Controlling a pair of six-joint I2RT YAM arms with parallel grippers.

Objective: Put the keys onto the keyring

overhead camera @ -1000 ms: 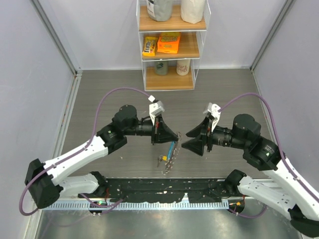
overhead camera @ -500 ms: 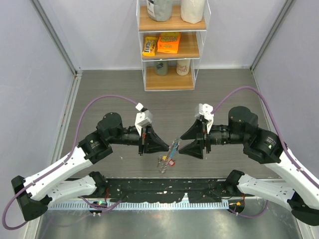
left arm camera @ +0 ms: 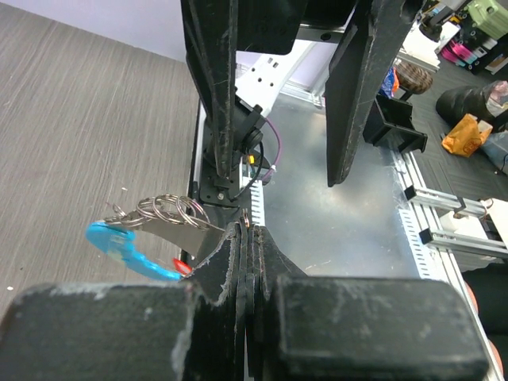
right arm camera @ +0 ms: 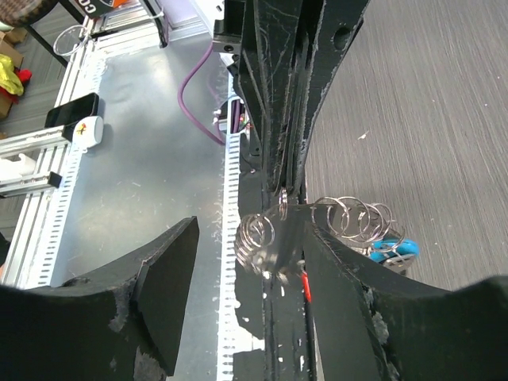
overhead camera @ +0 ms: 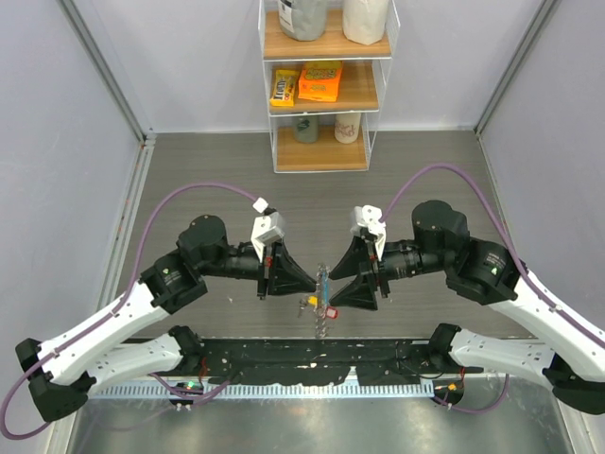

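1. Black left gripper (left arm camera: 246, 238) reaches from the left with its fingers pressed together, pinching the wire of the keyring (left arm camera: 168, 209) at their tip.
2. Silvery coils of the keyring stick out beside that tip, above the table (overhead camera: 208, 180), with the blue tag (left arm camera: 127, 249) alongside.
3. Just below the ring are a yellow key (overhead camera: 302, 305) and a red key (overhead camera: 331, 307). I cannot tell whether they are threaded on.
4. The right gripper (right arm camera: 252, 232) faces the left one with its fingers spread, one on either side of the ring.
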